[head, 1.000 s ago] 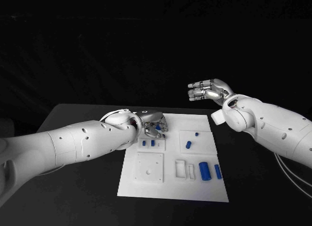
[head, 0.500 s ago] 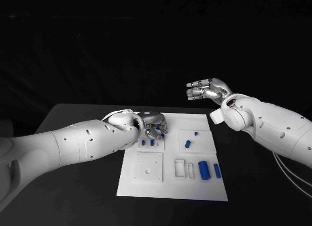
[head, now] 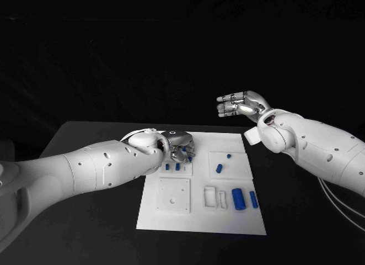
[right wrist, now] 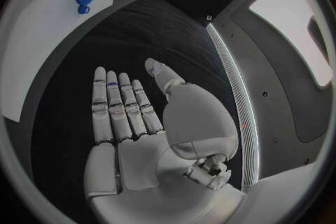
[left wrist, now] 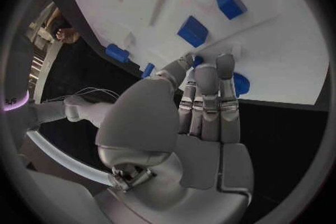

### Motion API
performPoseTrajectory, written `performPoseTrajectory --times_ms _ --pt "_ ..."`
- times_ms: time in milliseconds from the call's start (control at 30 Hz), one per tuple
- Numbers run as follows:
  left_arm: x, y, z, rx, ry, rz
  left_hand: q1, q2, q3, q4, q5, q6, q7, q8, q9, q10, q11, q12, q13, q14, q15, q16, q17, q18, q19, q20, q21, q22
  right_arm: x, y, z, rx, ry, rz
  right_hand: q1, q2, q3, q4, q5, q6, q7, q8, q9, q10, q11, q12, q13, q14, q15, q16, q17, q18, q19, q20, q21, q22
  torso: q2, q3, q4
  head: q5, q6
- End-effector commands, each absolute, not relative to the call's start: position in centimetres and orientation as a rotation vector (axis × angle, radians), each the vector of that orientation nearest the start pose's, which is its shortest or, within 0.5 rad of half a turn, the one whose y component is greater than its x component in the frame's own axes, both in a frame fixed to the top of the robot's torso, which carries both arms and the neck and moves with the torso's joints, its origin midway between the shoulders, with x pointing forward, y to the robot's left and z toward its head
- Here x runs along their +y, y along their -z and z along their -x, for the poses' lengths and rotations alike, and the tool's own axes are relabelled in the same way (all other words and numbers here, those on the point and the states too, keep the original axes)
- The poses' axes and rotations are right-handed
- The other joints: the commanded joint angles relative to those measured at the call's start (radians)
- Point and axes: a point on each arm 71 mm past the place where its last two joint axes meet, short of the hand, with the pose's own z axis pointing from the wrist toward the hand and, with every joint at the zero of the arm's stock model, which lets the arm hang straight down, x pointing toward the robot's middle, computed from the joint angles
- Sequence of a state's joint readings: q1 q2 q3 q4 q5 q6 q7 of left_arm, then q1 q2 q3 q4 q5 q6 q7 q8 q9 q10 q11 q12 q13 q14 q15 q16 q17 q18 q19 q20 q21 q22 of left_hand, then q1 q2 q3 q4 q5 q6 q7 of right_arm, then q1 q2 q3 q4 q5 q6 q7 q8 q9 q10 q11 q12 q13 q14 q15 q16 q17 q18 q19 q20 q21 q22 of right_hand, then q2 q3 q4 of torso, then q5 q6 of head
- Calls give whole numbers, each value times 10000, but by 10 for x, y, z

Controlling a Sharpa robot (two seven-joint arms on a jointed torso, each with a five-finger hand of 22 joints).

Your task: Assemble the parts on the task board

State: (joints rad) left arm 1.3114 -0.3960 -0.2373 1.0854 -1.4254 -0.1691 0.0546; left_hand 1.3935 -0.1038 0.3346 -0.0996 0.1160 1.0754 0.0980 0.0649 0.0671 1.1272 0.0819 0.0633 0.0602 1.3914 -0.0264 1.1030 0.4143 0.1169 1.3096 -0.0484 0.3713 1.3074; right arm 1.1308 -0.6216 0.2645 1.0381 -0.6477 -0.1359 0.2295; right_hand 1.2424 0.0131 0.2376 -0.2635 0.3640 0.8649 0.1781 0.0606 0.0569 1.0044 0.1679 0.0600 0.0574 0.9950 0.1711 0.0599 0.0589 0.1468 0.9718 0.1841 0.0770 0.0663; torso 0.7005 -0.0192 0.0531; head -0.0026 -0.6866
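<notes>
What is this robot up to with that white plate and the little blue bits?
It is assembling small blue parts on the white task board. The left hand is low over the board's far left corner, its fingers reaching among the blue pieces there; whether it grips one is unclear. The right hand is raised beyond the board, open and holding nothing.

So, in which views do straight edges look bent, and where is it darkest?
Left wrist view: the board edge curves, fisheye. Right wrist view: a pale strip bows likewise. Head view: board edges stay straight; the backdrop above the table is darkest.
</notes>
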Motion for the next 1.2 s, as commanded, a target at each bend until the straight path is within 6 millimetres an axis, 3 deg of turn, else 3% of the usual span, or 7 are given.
performPoseTrajectory --times_ms 33,1200 --pt "81 216 -538 17792 6705 -4994 -81 17 66 16 30 -40 -37 -29 -12 44 -26 -39 -17 61 -31 42 -18 76 -50 23 39 207 -239 154 -579 14733 -12541 -6645 -18 65 -12 -27 29 -6 -9 -46 -10 34 18 -22 -1 -30 -15 3 13 118 -62 10 -25 -3 -5 3 7 -11 -7" --pt "75 225 -538 18127 6443 -4998 -41 346 231 171 66 317 98 -29 -11 492 -120 -41 -17 132 -53 80 -33 76 -58 -1 235 210 -237 154 -578 14793 -12600 -6619 -24 69 8 -21 26 43 -11 -43 -8 47 9 -22 -1 -21 -22 4 13 118 -51 7 -25 -3 -10 5 12 -109 -98"
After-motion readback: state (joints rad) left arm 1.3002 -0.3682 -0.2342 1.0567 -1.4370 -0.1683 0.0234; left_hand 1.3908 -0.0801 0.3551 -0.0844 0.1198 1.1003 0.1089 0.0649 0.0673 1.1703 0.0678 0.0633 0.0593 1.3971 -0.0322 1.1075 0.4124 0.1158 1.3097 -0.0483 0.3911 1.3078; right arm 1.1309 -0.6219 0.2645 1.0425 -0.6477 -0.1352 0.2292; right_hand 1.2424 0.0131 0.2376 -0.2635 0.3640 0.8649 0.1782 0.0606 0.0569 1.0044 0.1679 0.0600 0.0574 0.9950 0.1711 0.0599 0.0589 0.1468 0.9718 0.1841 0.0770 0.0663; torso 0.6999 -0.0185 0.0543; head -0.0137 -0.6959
